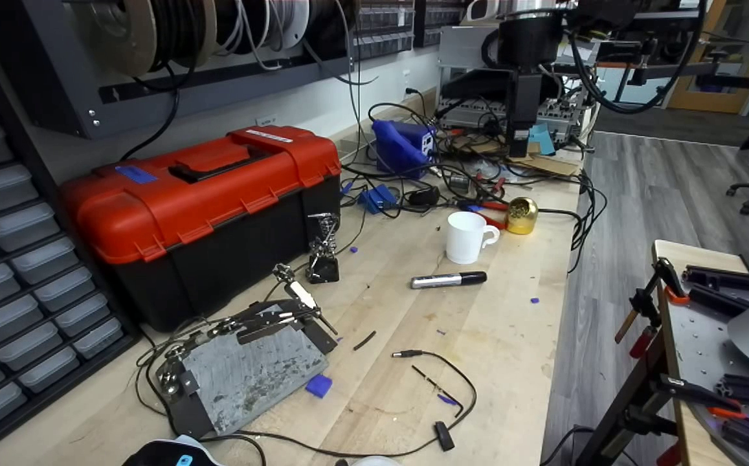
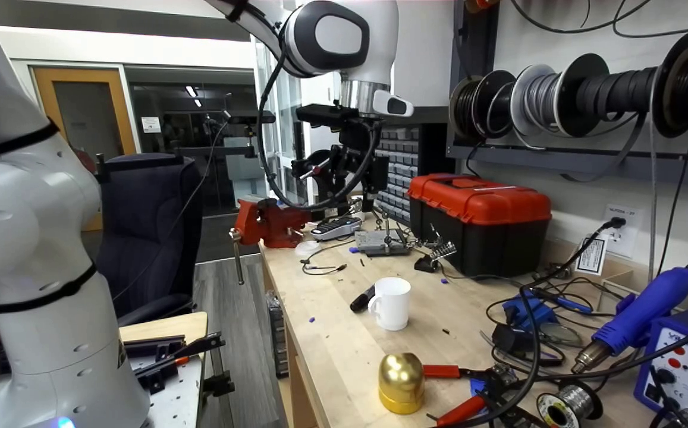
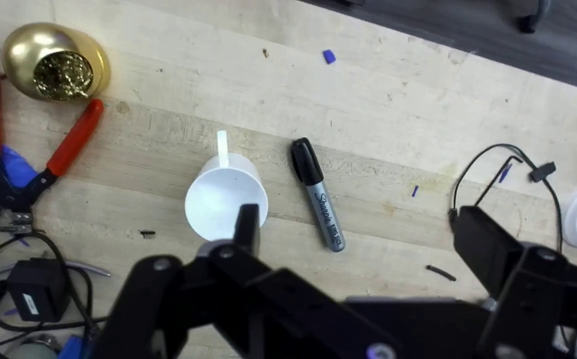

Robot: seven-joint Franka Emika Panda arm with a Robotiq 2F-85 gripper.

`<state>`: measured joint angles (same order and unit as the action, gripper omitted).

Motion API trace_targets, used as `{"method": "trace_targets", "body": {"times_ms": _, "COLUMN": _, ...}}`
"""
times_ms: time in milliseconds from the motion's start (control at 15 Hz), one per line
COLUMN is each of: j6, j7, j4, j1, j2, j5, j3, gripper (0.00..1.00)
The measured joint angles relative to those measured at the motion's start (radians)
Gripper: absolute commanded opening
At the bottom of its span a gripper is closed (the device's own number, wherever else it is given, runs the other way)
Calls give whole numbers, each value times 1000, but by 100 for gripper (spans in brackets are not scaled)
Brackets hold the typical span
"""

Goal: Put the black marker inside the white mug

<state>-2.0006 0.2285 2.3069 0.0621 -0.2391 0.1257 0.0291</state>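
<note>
One King Size Sharpie marker (image 3: 318,195) lay centre-frame, wrist view | gripper (image 3: 359,218) stood spread | crosswise pinch, clear of white mug (image 3: 224,194) centre-left, looked best

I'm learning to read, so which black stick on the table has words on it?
The black marker beside the white mug: in the wrist view it says Sharpie. The thin bent rod and short black piece show no writing.
</note>
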Motion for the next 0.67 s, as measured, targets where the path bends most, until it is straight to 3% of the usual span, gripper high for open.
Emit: {"method": "trace_targets", "body": {"times_ms": 667, "j6": -155, "j7": 222, "j4": -4, "j1": 55, "j2": 96, "j5": -67, "j3": 34, "gripper": 100}}
